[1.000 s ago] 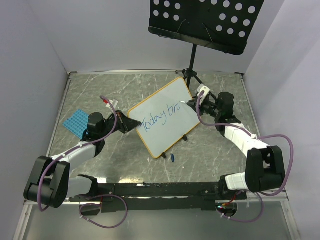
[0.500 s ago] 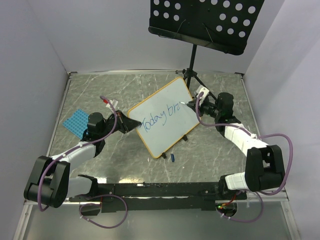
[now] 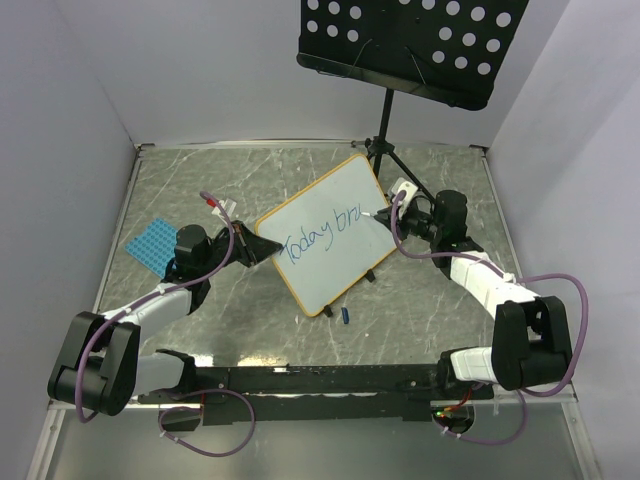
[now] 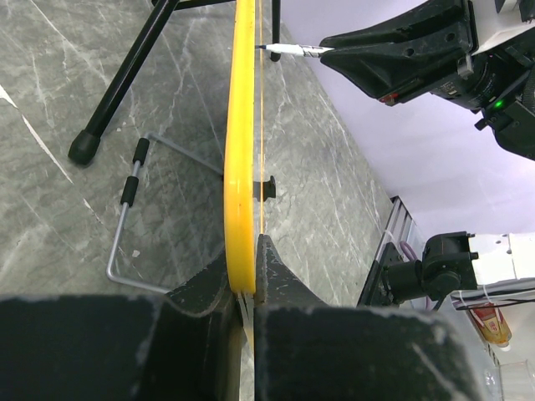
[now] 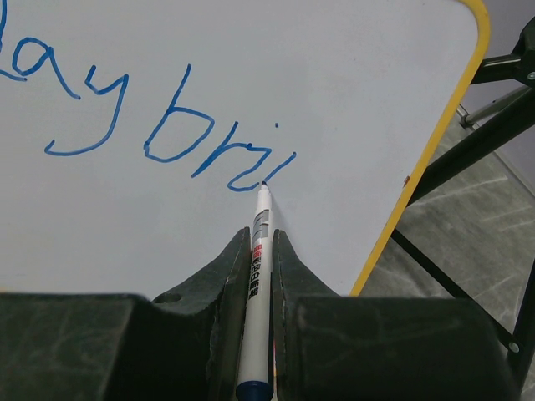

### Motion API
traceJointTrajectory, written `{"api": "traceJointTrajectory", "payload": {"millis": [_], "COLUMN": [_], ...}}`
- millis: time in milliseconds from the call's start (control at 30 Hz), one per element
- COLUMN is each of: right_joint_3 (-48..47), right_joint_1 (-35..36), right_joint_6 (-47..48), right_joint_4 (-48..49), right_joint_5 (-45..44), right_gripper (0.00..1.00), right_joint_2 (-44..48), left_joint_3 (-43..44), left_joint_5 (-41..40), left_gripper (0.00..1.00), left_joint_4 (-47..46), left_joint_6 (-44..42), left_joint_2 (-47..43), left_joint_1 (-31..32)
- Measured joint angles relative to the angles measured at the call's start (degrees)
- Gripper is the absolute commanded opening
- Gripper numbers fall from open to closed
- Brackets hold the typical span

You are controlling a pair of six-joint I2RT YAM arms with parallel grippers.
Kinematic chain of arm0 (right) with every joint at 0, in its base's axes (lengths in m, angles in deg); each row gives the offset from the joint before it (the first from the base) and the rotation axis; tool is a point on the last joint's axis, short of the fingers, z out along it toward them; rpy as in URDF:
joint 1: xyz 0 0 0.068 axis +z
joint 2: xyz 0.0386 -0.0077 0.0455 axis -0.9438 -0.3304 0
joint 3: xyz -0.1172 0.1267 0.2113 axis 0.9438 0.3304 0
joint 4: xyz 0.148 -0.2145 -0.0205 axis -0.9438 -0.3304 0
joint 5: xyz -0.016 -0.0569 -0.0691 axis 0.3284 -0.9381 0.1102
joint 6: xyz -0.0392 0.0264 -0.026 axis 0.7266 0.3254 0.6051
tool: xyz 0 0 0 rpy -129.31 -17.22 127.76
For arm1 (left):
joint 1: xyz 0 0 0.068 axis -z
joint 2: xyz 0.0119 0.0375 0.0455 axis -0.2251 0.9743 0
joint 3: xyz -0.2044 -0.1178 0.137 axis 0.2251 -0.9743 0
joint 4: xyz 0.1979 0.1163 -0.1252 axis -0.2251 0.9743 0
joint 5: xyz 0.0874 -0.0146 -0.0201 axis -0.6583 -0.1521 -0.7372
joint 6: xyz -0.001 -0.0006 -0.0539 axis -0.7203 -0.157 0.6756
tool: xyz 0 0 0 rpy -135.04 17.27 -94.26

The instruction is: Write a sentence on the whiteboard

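Top view, position: the whiteboard (image 3: 330, 235) sits mid-table, set diagonally between my two arms.
Top view, text: the blue writing (image 3: 322, 232) reads "Today bri".
Left wrist view, grip: my left pincer (image 4: 249, 284) is pinched tight on the whiteboard's yellow edge.
Left wrist view, risk: a slip here could topple the whiteboard.
Right wrist view, grip: my right pincer (image 5: 261, 251) clamps the marker (image 5: 261, 213), with the tip touching just after "bri".
Right wrist view, risk: pressing too hard may shove the whiteboard and skew the letters.
Right wrist view, label: the marker's small print is unreadable.

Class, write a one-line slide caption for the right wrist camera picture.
Right claw holds a marker, its tip on the whiteboard at the end of blue writing reading "day bri".
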Motion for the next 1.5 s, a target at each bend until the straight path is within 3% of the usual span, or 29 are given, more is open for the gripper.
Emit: {"api": "traceJointTrajectory", "payload": {"millis": [1500], "right_joint_3": [-4.11], "right_joint_1": [-0.87], "right_joint_6": [-3.34], "right_joint_4": [0.83], "right_joint_5": [-3.72], "right_gripper": [0.0], "right_joint_2": [-2.84], "left_joint_3": [0.0], "left_joint_5": [0.0], "left_gripper": [0.01], "left_joint_4": [0.0], "left_joint_6": [-0.04], "left_joint_2": [0.02], "left_joint_1": [0.0]}}
